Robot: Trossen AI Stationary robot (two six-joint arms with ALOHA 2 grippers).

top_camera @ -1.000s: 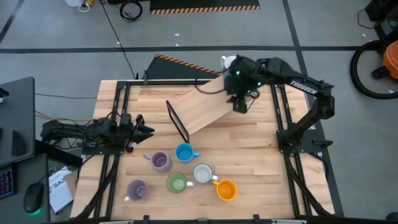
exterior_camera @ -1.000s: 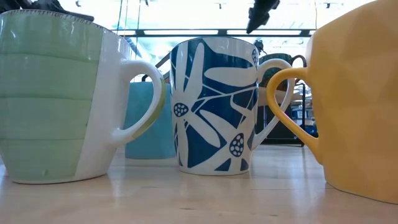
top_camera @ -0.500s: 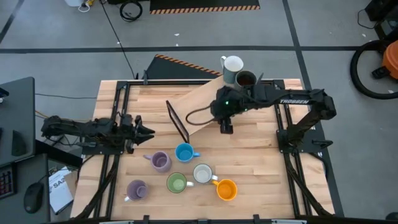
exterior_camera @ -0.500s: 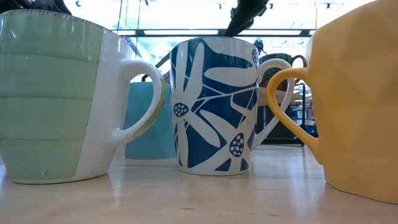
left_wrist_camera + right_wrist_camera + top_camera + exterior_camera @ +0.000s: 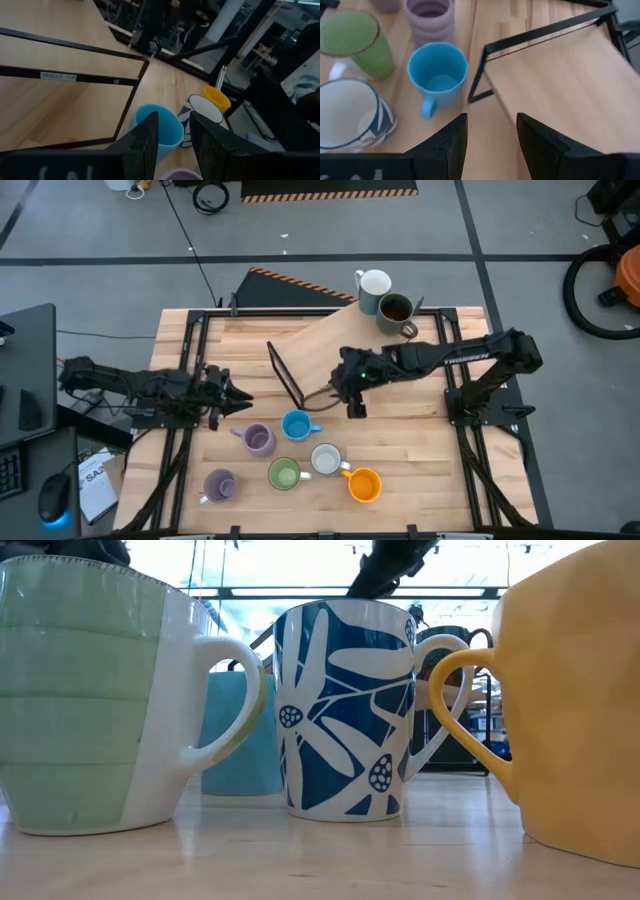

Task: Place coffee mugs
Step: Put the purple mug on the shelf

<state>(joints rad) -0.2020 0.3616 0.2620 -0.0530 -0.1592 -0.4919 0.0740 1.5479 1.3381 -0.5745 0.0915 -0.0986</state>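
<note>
Mugs sit in two lots: six clustered near the worktop's front edge, two at its back edge by the right corner. Front group: blue mug (image 5: 296,425), two lilac mugs (image 5: 259,440) (image 5: 219,484), green mug (image 5: 284,474), white floral mug (image 5: 325,459), orange mug (image 5: 364,484). At the back, a plain white mug (image 5: 374,283) touches a dark grey mug (image 5: 396,310). A wooden shelf board (image 5: 335,350) on a black frame lies mid-worktop, the two back mugs on its far end.

Right gripper (image 5: 355,395) hangs over the middle, just behind the blue mug, fingers apart, holding nothing; its wrist camera looks down on the blue mug (image 5: 438,73) with the frame's corner close beside. Left gripper (image 5: 235,392) waits near the left edge, fingers slightly apart, empty.

Likely next: a reach for the blue mug. Risks as I judge them: the mugs stand tight, so a wide-open finger could knock the lilac or floral neighbour; the frame leg is near enough to snag the descent; a rim pinch on glazed ceramic could slip; a mug set at that board's edge might slide off.
</note>
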